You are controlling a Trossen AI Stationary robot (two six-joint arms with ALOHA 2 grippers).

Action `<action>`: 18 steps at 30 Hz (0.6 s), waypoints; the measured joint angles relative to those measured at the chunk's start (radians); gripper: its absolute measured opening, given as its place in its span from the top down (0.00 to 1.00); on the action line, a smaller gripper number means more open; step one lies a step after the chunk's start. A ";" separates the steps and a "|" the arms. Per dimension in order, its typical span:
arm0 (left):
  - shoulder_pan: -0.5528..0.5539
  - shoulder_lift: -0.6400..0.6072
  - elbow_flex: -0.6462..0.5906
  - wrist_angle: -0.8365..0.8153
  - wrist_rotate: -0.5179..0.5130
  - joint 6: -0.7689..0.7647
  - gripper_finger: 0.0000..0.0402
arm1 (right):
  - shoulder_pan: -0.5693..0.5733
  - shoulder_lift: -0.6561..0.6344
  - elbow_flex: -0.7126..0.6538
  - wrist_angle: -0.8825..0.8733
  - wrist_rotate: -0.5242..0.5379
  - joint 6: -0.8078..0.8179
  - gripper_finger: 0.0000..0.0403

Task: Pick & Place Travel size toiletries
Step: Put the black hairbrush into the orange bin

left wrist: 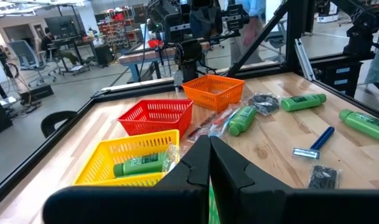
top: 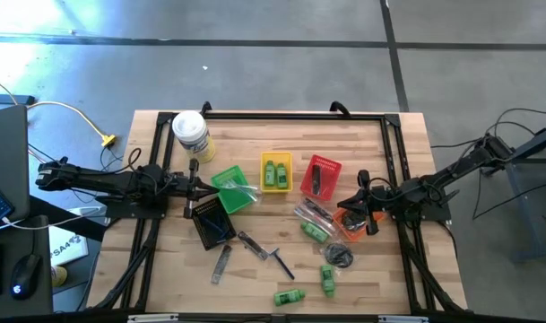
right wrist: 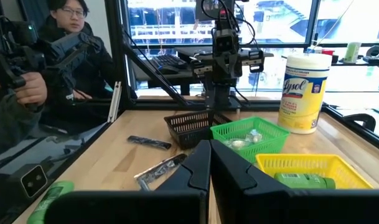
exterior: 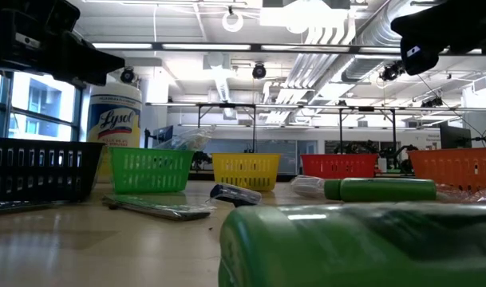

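Toiletries lie across the wooden table (top: pixel 165 269): green mini bottles (top: pixel 289 295) (top: pixel 327 278) (top: pixel 314 231), a blue razor (top: pixel 277 256), a grey comb (top: pixel 221 263), clear plastic sticks (top: pixel 313 213) and a dark round piece (top: pixel 338 256). Green bottles lie in the yellow basket (top: pixel 275 170); one shows in the left wrist view (left wrist: pixel 139 165). My left gripper (top: pixel 199 187) is shut and empty beside the green basket (top: pixel 232 188). My right gripper (top: pixel 349 208) is shut and empty over the orange basket (top: pixel 353 229). The left wrist view shows the razor (left wrist: pixel 317 143) and bottles (left wrist: pixel 303 102).
A red basket (top: pixel 320 177) and a black basket (top: pixel 210 218) stand mid-table. A white Lysol canister (top: pixel 190 133) stands at the back left. A black frame rail (top: pixel 290 115) borders the table. A person (right wrist: pixel 65 56) holding controllers sits beyond the table.
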 joint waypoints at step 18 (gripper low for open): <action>0.000 0.004 -0.002 0.051 0.070 -0.017 1.00 | -0.001 0.021 0.000 -0.002 0.027 -0.007 0.99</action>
